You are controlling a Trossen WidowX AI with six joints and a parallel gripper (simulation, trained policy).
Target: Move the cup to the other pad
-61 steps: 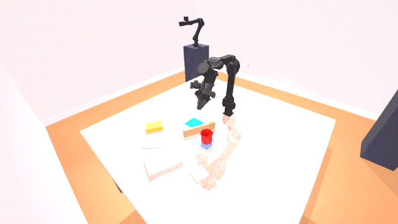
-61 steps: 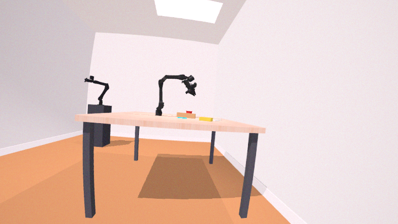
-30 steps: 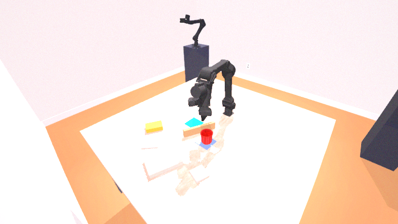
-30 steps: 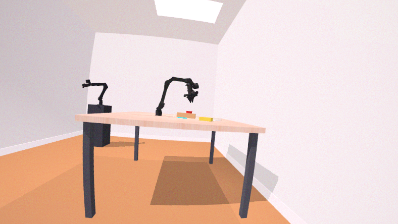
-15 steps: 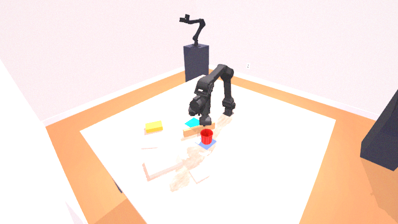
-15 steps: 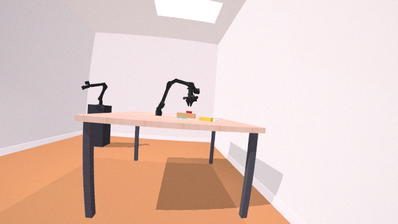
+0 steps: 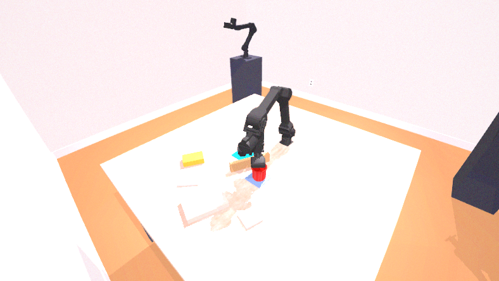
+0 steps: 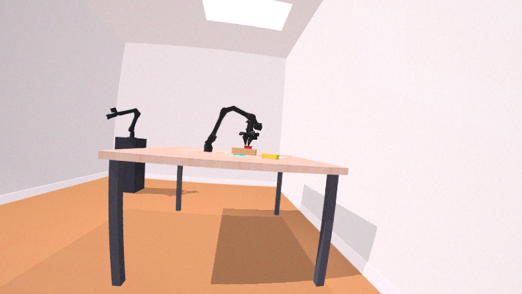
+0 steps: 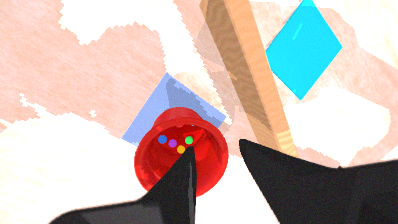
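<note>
Pale walls, orange floor, and a big bright surface (image 7: 331, 195) (image 8: 182, 160) (image 9: 40, 60) filling the middle of the top view. So the red cup (image 7: 259, 173) (image 8: 248, 147) (image 9: 162, 159) is upright on the blue pad (image 7: 252, 180) (image 9: 150, 110), marbles (image 9: 172, 143) inside. Hand's (image 7: 258, 163) (image 8: 248, 144) (image 9: 216, 144) partly spread, gripping nothing; in the wrist view one fingertip overlaps the cup, the other's right of it. Cyan pad (image 7: 240, 155) (image 8: 239, 154) (image 9: 304, 50) is upper right there, past the wooden bar (image 7: 239, 164) (image 8: 239, 150) (image 9: 260, 75).
</note>
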